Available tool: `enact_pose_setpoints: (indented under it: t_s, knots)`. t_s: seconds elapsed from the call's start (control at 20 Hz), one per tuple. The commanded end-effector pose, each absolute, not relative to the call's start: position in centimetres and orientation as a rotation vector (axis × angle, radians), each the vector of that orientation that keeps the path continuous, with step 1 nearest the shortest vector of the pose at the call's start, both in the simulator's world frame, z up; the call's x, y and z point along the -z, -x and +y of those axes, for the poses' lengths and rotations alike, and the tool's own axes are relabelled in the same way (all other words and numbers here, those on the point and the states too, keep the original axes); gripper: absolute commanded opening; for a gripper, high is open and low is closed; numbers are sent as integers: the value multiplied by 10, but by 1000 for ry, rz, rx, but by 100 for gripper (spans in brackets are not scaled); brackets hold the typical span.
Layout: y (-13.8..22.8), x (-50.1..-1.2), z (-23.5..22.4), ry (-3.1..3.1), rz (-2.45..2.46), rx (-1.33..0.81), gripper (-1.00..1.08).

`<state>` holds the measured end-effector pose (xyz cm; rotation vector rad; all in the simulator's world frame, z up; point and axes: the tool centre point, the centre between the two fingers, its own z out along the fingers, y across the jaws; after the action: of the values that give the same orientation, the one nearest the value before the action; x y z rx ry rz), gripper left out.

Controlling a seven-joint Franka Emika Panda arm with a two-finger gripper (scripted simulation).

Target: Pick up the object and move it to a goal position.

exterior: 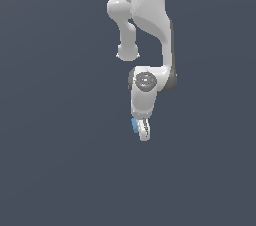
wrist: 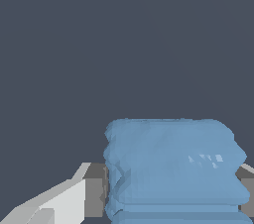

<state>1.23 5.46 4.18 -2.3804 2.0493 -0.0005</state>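
Note:
The object (wrist: 171, 168) is a light-blue, faintly mottled block that fills much of the wrist view, clamped between two grey finger pads (wrist: 94, 191). In the exterior view only a thin blue sliver of the object (exterior: 135, 125) shows beside the white gripper (exterior: 142, 131), which hangs at the end of the white arm (exterior: 150, 15) pointing downward. The gripper is shut on the object. No goal marker shows in either view.
A plain dark grey-blue surface (exterior: 60, 160) fills the background in both views. Nothing else lies on it within view.

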Motion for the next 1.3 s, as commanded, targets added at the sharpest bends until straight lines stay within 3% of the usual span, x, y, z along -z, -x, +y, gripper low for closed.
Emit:
enact_pose_setpoints:
  t_s: [0.0, 0.55, 1.25]
  knots:
    - [-12, -41, 55, 2381, 2050, 0, -100]
    - [-24, -56, 38, 2380, 2050, 1, -100]
    - [-82, -124, -41, 2381, 2050, 2, -100]
